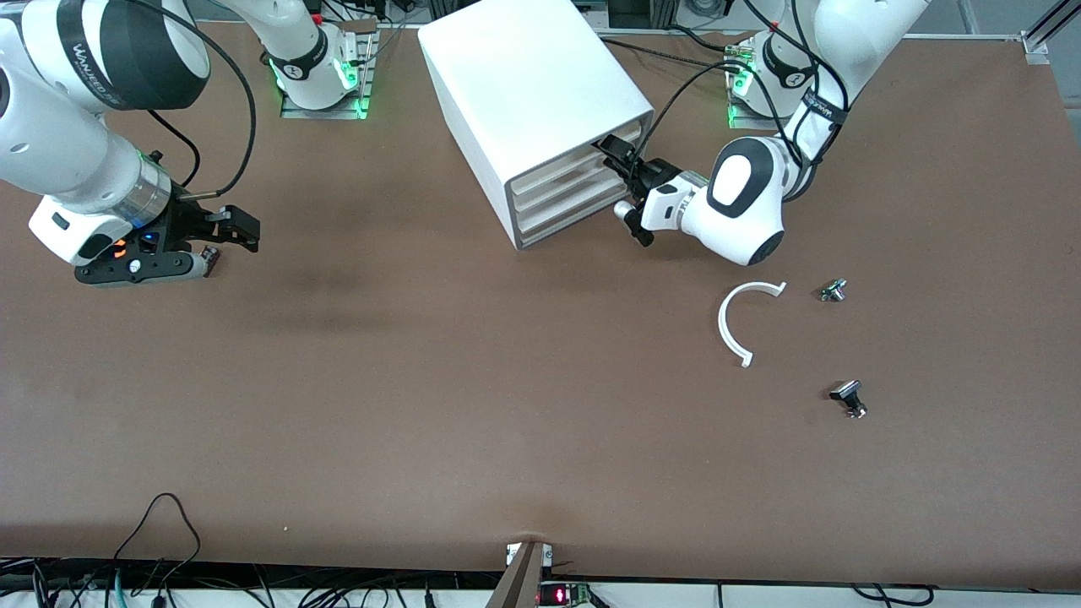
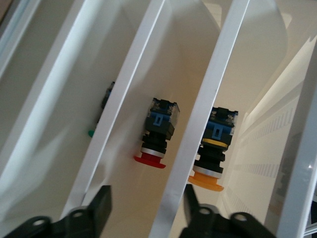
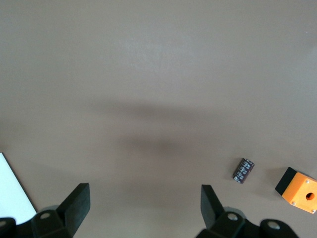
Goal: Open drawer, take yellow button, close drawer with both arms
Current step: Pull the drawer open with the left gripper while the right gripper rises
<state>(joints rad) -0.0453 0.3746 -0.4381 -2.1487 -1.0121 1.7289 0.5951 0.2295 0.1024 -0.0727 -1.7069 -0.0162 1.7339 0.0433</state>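
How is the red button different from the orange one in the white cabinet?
The red button has a red cap, while the orange button has an orange-yellow cap. They lie in separate drawers, with a white drawer edge between them. The left claw has one finger below each, open. Both have black bodies with blue and clear backs, and both lie tilted the same way, caps toward the claw.

We see our left gripper [image 1: 626,173] spread at the cabinet [image 1: 540,118] front; white dividers [image 2: 200,119] crowd the button [image 2: 214,148].
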